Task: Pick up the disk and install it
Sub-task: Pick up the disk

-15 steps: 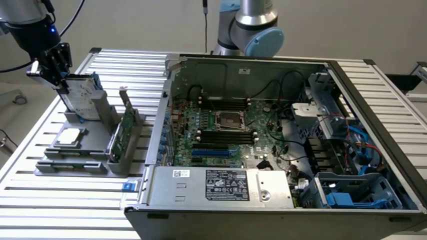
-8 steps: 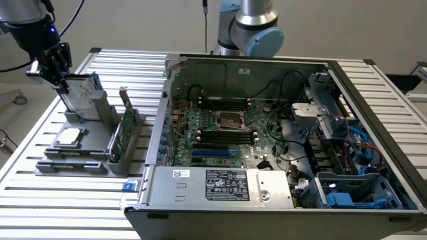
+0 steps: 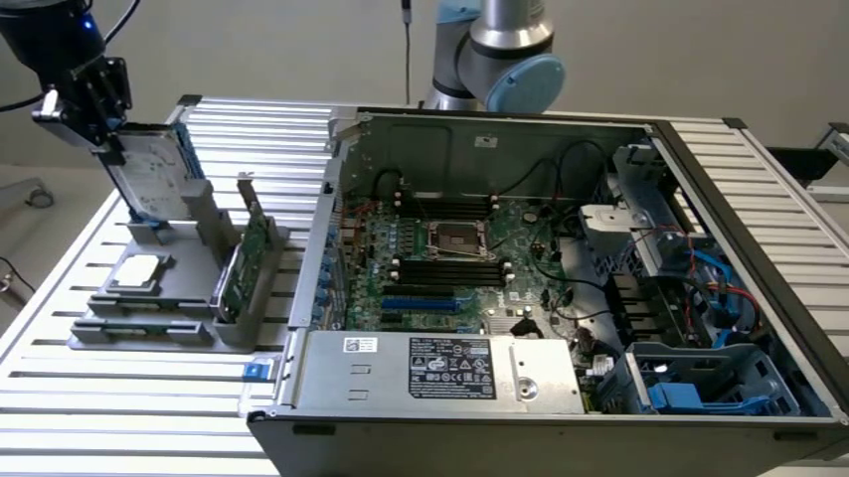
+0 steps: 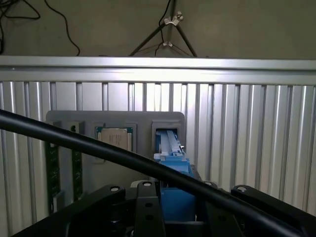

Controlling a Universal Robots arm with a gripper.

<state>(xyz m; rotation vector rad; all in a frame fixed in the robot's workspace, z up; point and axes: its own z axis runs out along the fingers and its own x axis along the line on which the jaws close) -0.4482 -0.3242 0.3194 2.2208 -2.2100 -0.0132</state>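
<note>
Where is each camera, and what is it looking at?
Exterior view: off the arm, above the table, looking down at the open computer case and grey holder; the arm and tool show.
Wrist view: on the wrist, looking past its own tool and cable at the holder.
Shared: the disk, tool, holder.

Table [image 3: 133,417]: ribbed aluminium slats, spans whole exterior frame, edge to edge.
Grey holder [image 3: 186,273]: sits directly on slats, left-centre of exterior frame; flat base, upright slotted posts.
Open computer case [image 3: 464,149]: lies on table with open side up, centre to right of exterior frame, reaching lower edge.
Small blue piece [image 3: 254,370]: on slats, just beside case's lower-left corner, near holder's base.
Wrist view: same slats [image 4: 247,123] surround grey holder [image 4: 143,123] on all visible sides.
</note>
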